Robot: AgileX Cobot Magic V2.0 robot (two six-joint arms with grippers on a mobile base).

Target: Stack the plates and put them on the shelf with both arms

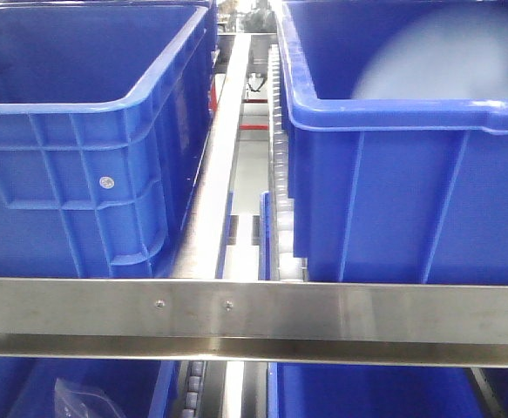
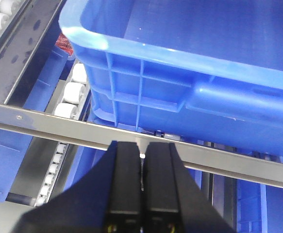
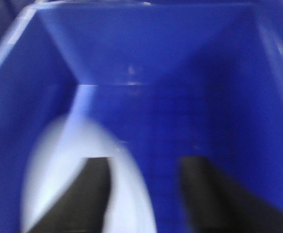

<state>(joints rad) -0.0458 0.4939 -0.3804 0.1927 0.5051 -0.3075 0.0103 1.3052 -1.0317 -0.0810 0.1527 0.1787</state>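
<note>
Two big blue crates are sitting side by side on a roller shelf behind a steel rail (image 1: 254,313): the left crate (image 1: 79,174) and the right crate (image 1: 410,174). A pale plate (image 1: 445,61) is showing as a blurred white patch inside the right crate, toward its far side. In the right wrist view the plate (image 3: 83,165) is moving near the crate's left wall, and the right gripper (image 3: 146,194) is hanging over it with its fingers spread apart, one finger overlapping the plate. The left gripper (image 2: 142,194) is hovering near the rail, below a crate, its fingers pressed together on nothing.
</note>
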